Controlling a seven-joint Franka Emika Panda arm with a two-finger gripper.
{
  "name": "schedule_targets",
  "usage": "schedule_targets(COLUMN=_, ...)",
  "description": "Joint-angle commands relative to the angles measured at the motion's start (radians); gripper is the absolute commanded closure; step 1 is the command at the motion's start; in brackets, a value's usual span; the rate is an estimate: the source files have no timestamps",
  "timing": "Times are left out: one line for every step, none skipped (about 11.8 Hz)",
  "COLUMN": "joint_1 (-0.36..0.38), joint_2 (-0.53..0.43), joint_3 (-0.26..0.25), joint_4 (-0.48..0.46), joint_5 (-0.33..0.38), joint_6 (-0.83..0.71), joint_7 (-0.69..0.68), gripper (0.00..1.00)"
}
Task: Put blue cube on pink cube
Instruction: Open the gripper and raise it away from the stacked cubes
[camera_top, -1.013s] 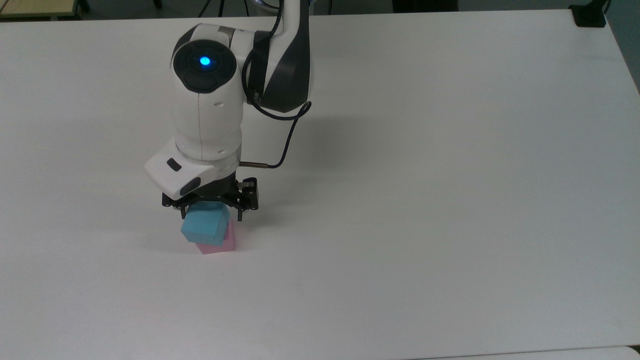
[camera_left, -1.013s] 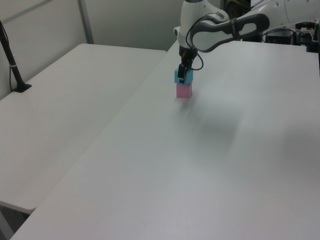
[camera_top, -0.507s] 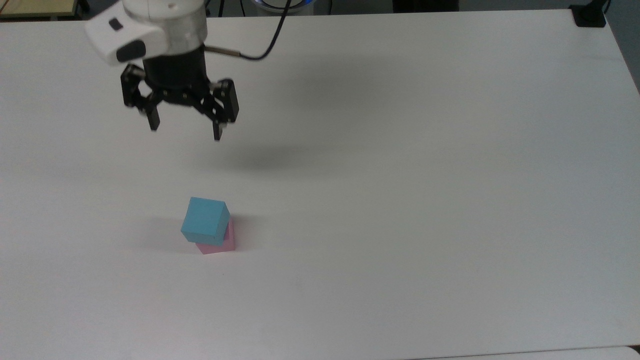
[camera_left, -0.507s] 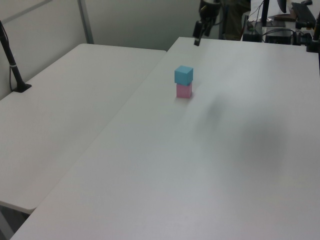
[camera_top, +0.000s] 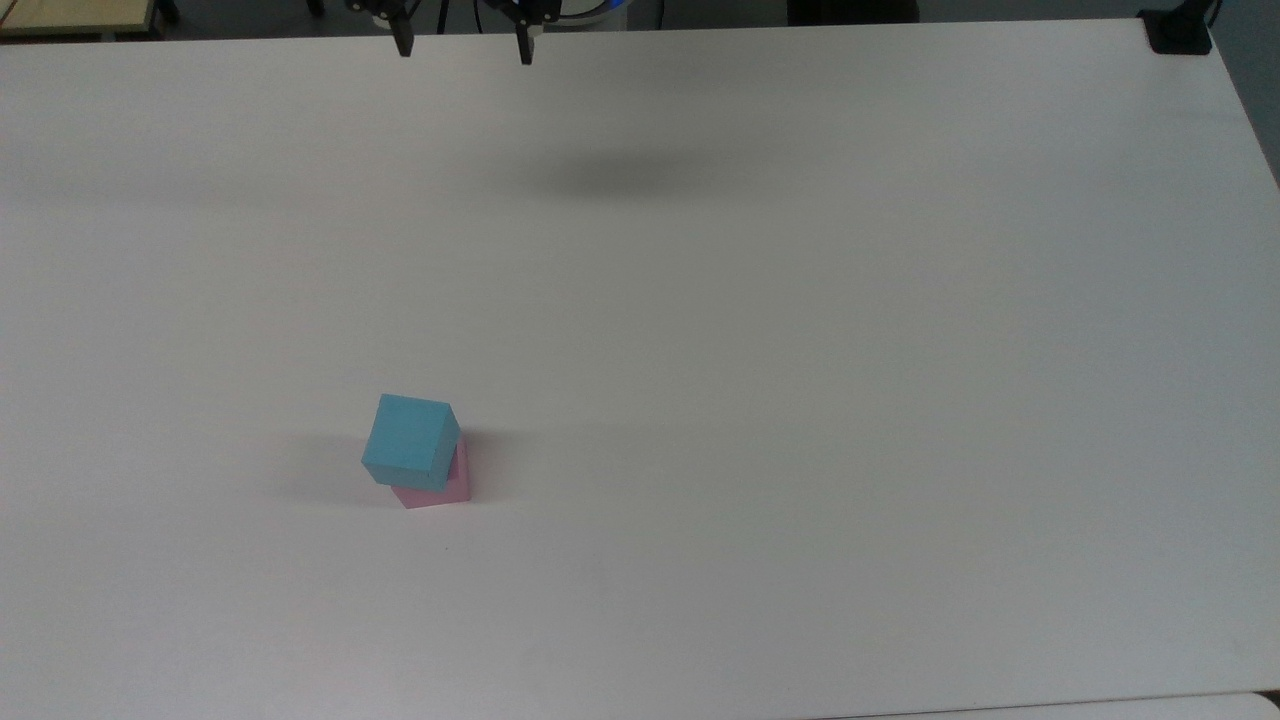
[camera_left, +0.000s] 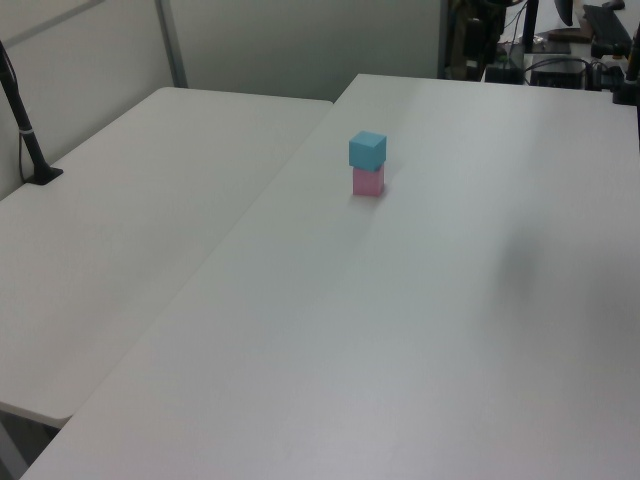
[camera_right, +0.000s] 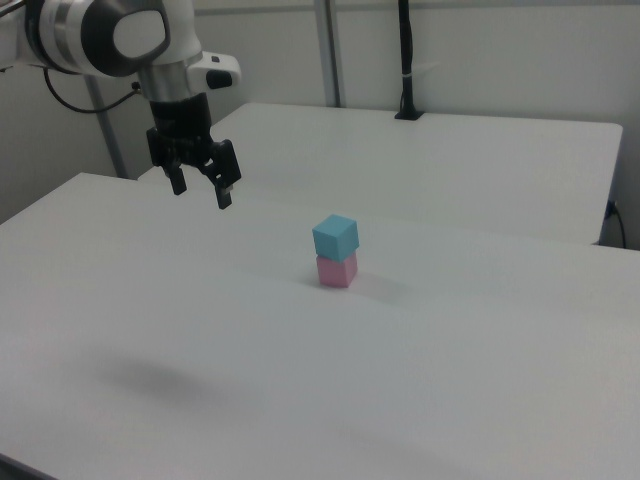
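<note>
Black fingers (camera_right: 226, 194) are standing spread well apart with nothing between them, and we are finding the gripper (camera_right: 202, 190) hanging in the air clear of the table (camera_right: 480, 380). In the top view its two fingertips are showing at the upper edge, toward the top view's left, with a soft shadow (camera_top: 610, 178) lying on the table surface below them. In the right view the white arm (camera_right: 120, 40) is reaching in from the right view's upper left, and the gripper is pointing downward, well apart from both cubes and toward the right view's left of them.

We are recording the blue cube (camera_top: 411, 441) resting on top of the pink cube (camera_top: 440, 487), untouched by the gripper. The blue cube (camera_right: 335, 237) is sitting turned slightly against the pink cube (camera_right: 337, 270) beneath it, so that in the top view a strip of pink is showing along its lower right. In the left view the blue cube (camera_left: 367, 150) and pink cube (camera_left: 368, 181) are forming an upright stack on the table (camera_left: 420, 330), with a second table (camera_left: 120, 250) adjoining on the left view's left.
</note>
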Motion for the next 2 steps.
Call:
schedule_targets(joint_1=0.001, joint_2=-0.028, joint_3=0.011, joint_4=-0.048, joint_5=0.010, joint_6=-0.009, joint_7=-0.013, gripper=0.00)
schedule_targets(joint_1=0.002, joint_2=-0.025, joint_3=0.009, joint_4=-0.046, joint_5=0.008, joint_6=-0.006, joint_7=-0.011, gripper=0.00)
